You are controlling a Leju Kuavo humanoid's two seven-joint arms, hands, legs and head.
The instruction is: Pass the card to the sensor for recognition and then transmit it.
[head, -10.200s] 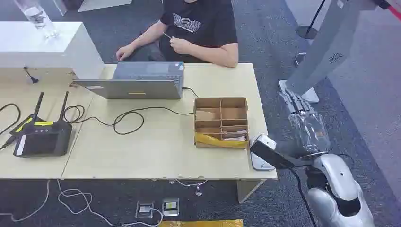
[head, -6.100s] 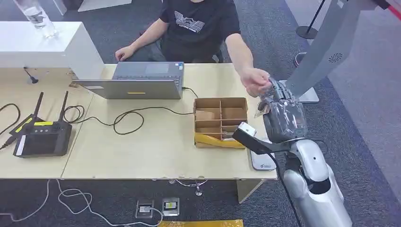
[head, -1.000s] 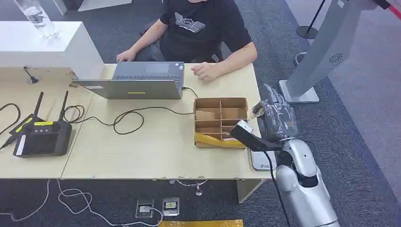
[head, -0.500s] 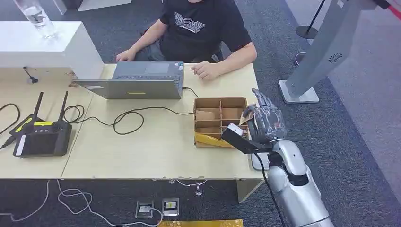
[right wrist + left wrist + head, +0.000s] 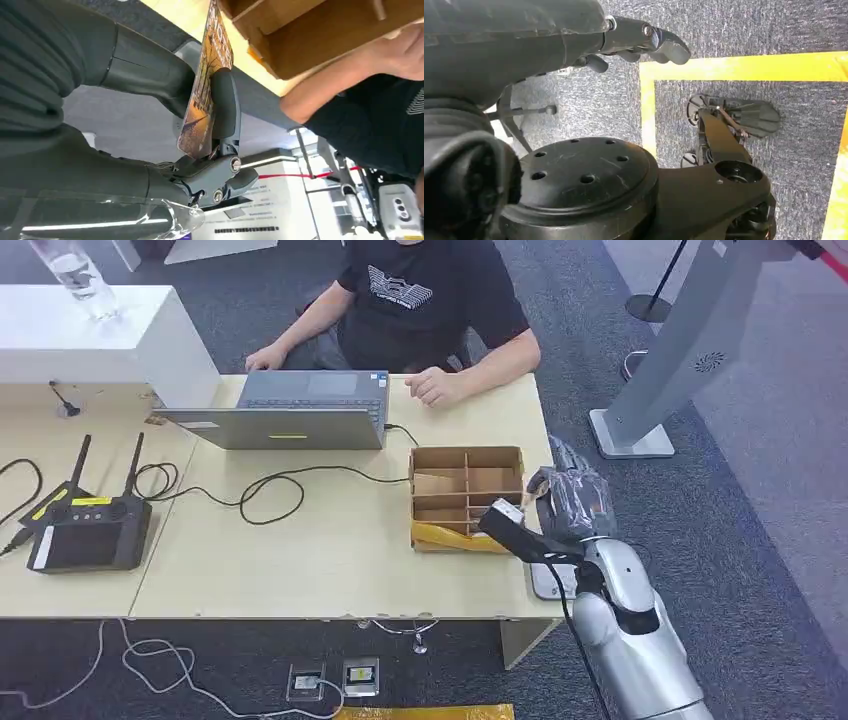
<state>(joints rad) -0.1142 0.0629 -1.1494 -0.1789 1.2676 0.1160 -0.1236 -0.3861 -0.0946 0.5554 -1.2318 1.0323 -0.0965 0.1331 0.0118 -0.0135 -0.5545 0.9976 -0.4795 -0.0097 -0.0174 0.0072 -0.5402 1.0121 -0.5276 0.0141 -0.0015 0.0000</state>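
The right hand (image 5: 200, 145) pinches the card (image 5: 207, 85) between thumb and a dark finger, holding it over the table's right edge, just right of the cardboard box (image 5: 467, 498) and above the sensor (image 5: 552, 580). The card looks thin, stiff, light and probably slick, so a flat-faced pinch near one end suits it, leaving the rest free to face the sensor. The left hand (image 5: 644, 42) hangs over the floor holding nothing, fingers loosely curled.

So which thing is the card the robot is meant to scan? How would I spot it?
Start at the pale wooden table and go to its right end, beside the brown divided cardboard box. There the right hand pinches the card: thin, flat, printed in orange and dark, unlike the plain box.
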